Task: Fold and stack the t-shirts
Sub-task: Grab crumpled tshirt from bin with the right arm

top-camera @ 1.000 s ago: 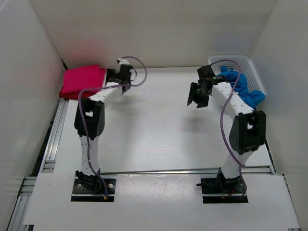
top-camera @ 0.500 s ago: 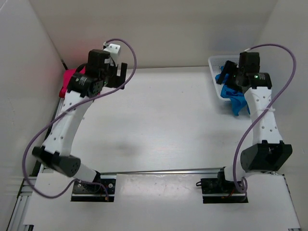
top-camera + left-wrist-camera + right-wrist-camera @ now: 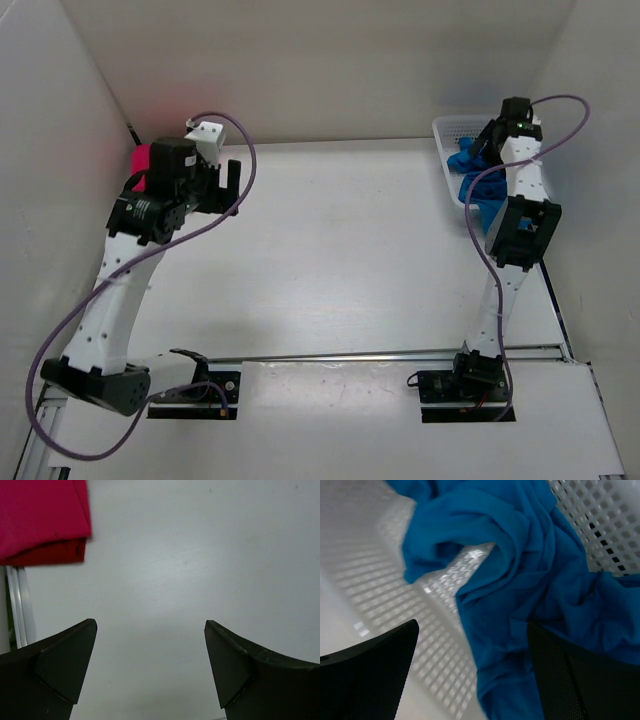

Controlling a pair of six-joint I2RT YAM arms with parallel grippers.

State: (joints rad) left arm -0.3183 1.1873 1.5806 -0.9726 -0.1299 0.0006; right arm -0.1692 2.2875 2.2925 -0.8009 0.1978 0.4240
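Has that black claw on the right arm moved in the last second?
Yes. The right arm's black two-finger gripper swung right and away, from over the white table to above the white plastic mesh basket.

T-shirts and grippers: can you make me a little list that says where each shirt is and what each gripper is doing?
pink t-shirt: folded, lying on top of the dark red one, far left of the table
dark red t-shirt: underneath, only its edge peeks out
blue t-shirt: crumpled in the white basket, not folded yet
left gripper: open, holding nothing, over bare table beside the stack
right gripper: open, holding nothing, over the blue t-shirt
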